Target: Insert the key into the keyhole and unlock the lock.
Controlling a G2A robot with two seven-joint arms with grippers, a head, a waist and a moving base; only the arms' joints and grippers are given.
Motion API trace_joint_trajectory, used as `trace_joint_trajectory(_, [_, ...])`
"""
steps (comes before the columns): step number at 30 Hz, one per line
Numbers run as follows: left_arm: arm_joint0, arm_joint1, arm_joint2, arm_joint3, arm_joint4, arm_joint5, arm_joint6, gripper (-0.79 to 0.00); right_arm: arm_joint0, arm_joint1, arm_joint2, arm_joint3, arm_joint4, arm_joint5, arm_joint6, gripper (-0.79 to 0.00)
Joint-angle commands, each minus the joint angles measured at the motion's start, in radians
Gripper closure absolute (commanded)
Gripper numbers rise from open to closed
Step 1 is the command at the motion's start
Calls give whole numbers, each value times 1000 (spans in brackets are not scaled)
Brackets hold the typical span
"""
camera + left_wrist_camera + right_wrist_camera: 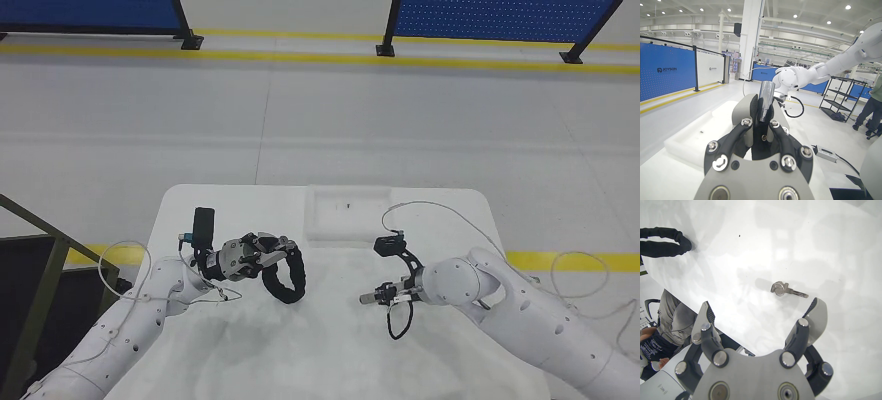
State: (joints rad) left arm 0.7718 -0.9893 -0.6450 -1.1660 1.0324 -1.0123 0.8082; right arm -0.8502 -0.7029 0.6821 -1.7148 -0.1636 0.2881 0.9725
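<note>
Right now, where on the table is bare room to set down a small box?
Free: the near stretch of the table between the left arm and the right arm, and its far right corner. Crowded: the middle, where the key lies below the open right gripper, near the black loop of the lock in the left gripper.

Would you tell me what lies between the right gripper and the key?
Nothing: the right wrist view shows bare table between the right gripper and the key.

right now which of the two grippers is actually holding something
The left gripper: it is shut on the chrome lock cylinder. The right gripper is open and empty, the key lying loose on the table.
</note>
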Motion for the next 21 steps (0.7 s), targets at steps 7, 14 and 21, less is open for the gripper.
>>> trace_joint_trajectory(7, [0,0,0,0,0,0,0,0,1,-27,-11,56,14,-34,-20,-437])
trace_joint_trajectory(14, [0,0,0,0,0,0,0,0,2,-44,-11,92,0,-16,-25,-382])
trace_joint_trajectory(21, [0,0,0,0,0,0,0,0,-3,-52,-4,104,-36,14,-13,-363])
